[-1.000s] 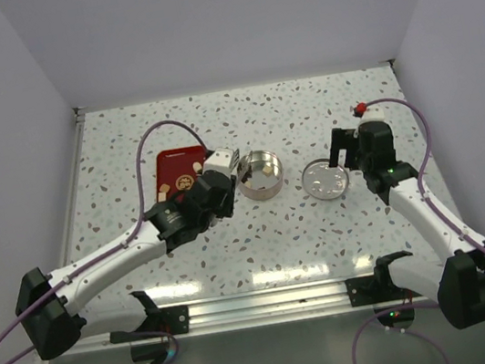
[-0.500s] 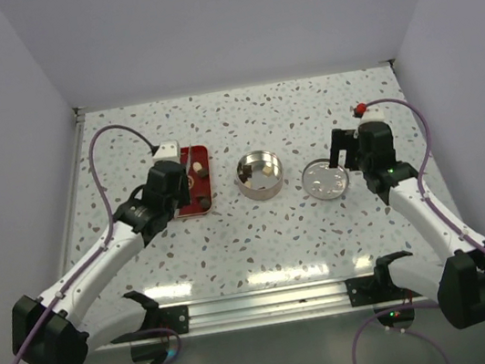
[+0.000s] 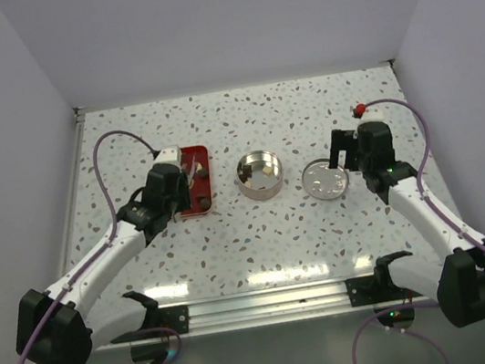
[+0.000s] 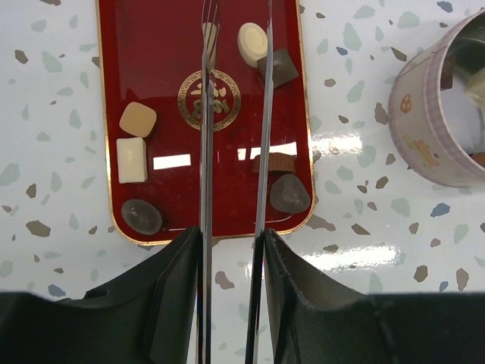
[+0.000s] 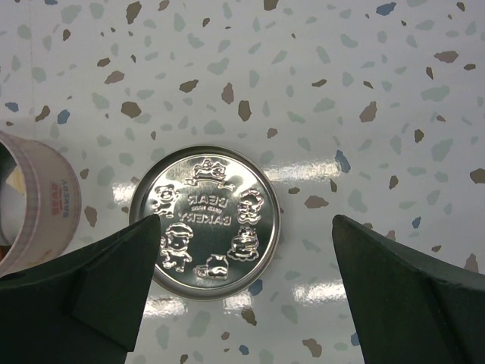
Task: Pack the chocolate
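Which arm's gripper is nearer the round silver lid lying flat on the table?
Right. The right gripper hovers directly above the round silver lid; the left gripper is over the red tray.

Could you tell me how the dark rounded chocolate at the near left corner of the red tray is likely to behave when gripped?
The dark rounded chocolate looks smooth and domed, so thin fingers may well slip off it. It is tiny, so probably light and easily nudged across the glossy red tray. Being chocolate, it could dent under a hard squeeze.

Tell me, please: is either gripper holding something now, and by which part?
Only metal tongs are held. The left gripper hangs over the red tray with the tongs between its fingers; the right gripper is open above the tin lid.
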